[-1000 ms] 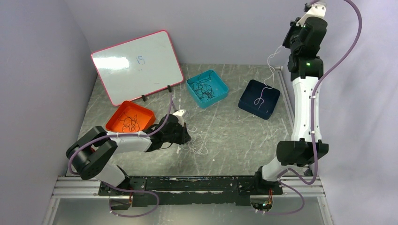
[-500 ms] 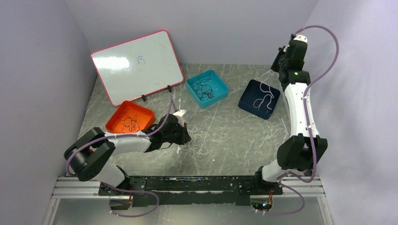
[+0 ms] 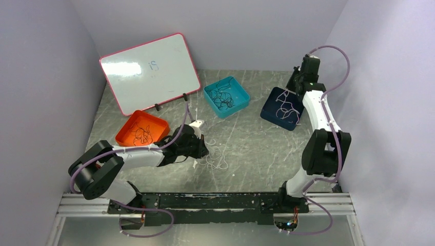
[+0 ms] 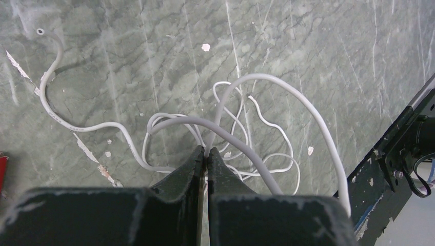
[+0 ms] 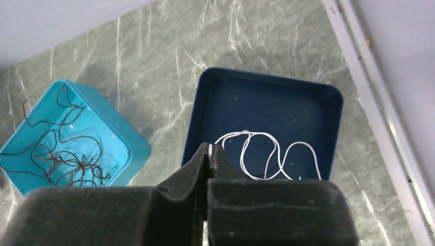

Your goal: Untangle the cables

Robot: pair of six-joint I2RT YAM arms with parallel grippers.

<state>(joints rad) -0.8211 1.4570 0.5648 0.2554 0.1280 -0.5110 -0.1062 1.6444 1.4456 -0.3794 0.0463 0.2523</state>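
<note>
A tangle of white cables (image 3: 216, 158) (image 4: 246, 133) lies on the grey table in front of my left gripper (image 3: 205, 148) (image 4: 206, 151), which is shut on one white strand at its tips. My right gripper (image 3: 293, 89) (image 5: 211, 148) hangs low over the navy tray (image 3: 272, 105) (image 5: 220, 97), shut on a thin white cable (image 3: 287, 110) (image 5: 272, 154) that lies looped inside that tray. Dark cables (image 3: 221, 97) (image 5: 61, 154) lie coiled in the teal tray (image 3: 241, 88) (image 5: 118, 138). More dark cables (image 3: 141, 134) sit in the orange tray (image 3: 159, 124).
A whiteboard with a pink frame (image 3: 149, 72) leans at the back left, behind the orange tray. A metal rail (image 3: 205, 202) runs along the near table edge; its dark bracket (image 4: 405, 148) shows right of the tangle. Walls close in on both sides.
My right arm has come down from high above the table to just over the navy tray, and the hanging white cable has settled in loops inside it. The left arm has not moved.
</note>
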